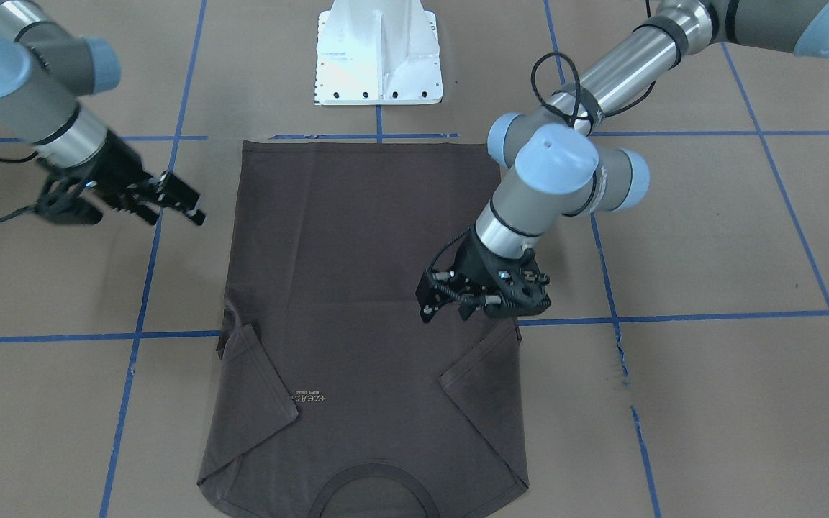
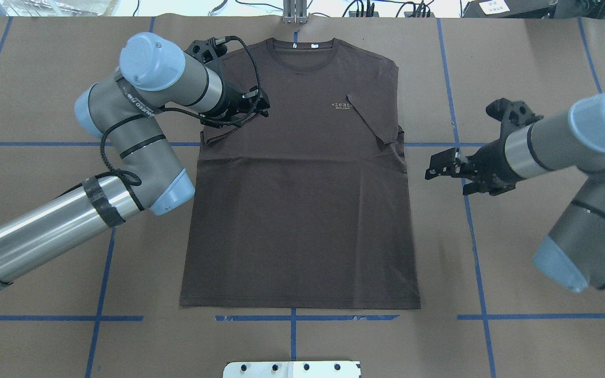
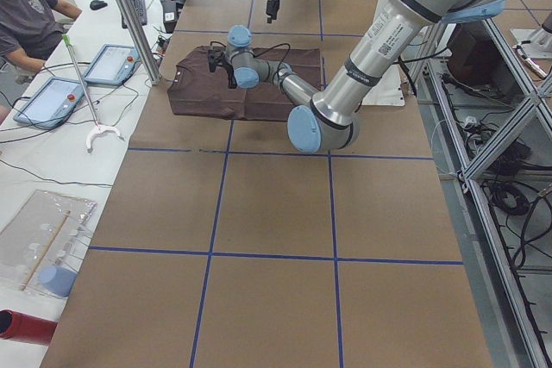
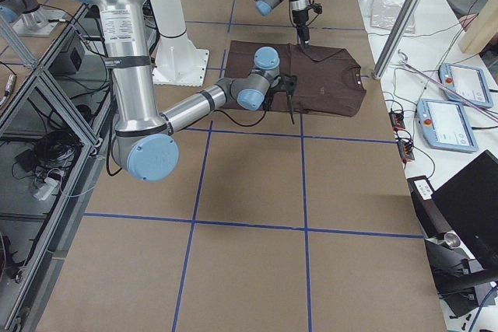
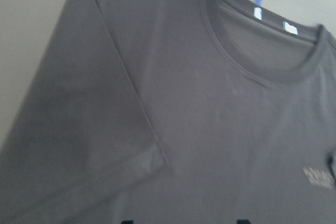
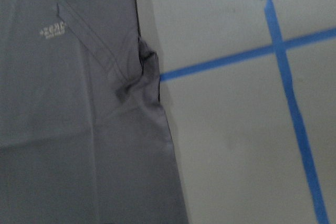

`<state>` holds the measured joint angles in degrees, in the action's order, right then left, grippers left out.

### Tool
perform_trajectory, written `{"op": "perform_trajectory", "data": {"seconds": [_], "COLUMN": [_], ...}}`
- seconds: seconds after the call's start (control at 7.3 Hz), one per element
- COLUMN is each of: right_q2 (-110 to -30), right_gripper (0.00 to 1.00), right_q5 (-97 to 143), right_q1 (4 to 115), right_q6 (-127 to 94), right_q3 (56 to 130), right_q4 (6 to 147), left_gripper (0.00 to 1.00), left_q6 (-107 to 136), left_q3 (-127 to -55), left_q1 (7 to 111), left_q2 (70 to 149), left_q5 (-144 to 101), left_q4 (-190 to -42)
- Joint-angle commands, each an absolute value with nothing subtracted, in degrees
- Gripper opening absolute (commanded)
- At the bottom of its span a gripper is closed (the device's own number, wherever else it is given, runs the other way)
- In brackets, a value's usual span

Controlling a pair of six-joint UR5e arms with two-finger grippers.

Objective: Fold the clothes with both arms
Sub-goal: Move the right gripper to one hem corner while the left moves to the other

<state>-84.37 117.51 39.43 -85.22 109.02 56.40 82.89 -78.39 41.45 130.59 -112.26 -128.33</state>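
The dark grey-brown T-shirt (image 2: 302, 210) lies flat on the brown table, collar (image 2: 302, 50) at the far edge and both sleeves folded inward onto the chest. The same shirt (image 1: 357, 237) fills the middle of the front-facing view, and its pale logo (image 1: 309, 398) shows near the collar end. My left gripper (image 2: 260, 105) hovers open over the folded sleeve on the shirt's left side; this left gripper (image 1: 445, 311) holds nothing. My right gripper (image 2: 434, 168) hangs open just off the shirt's right edge, beside the other folded sleeve (image 6: 121, 77); this right gripper (image 1: 177, 208) holds nothing either.
A white bolted pedestal (image 1: 378, 57) stands at the robot's side of the table, just past the shirt's hem. Blue tape lines (image 2: 292, 317) cross the brown surface. In the left side view, two tablets (image 3: 112, 62) and a seated person (image 3: 26, 15) are beyond the table's far edge.
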Motion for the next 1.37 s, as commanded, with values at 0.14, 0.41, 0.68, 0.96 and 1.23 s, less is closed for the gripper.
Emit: {"op": "perform_trajectory", "data": {"seconds": [0.14,0.41,0.68,0.96,1.23], "right_q2": [-91.49,-91.58,-91.23,-90.88,-90.88], "right_gripper": [0.89,0.77,0.65,0.47,0.47], "right_q5": [90.37,80.52,80.33,80.42,80.42], "right_q1": [12.74,3.53,3.69,3.69,3.60], "right_q6": [-108.01,-116.45,-116.72,-116.63,-116.63], "right_q3": [117.60,117.77,119.70,119.53,119.09], "right_q4": [56.95,63.48,68.82,68.99,68.99], "left_gripper": [0.69,0.69,0.70,0.70,0.70], "left_q6": [83.58,83.59,83.76,83.58,83.41], "left_q3": [-84.73,-85.16,-85.17,-85.25,-85.25], "left_q1": [40.61,40.61,40.61,40.61,40.61], "left_q2": [124.46,122.62,122.43,122.34,122.26], "left_q5": [-112.32,-112.06,-111.97,-111.89,-111.88], "left_q4": [-128.93,-129.63,-130.43,-130.43,-130.43]}}
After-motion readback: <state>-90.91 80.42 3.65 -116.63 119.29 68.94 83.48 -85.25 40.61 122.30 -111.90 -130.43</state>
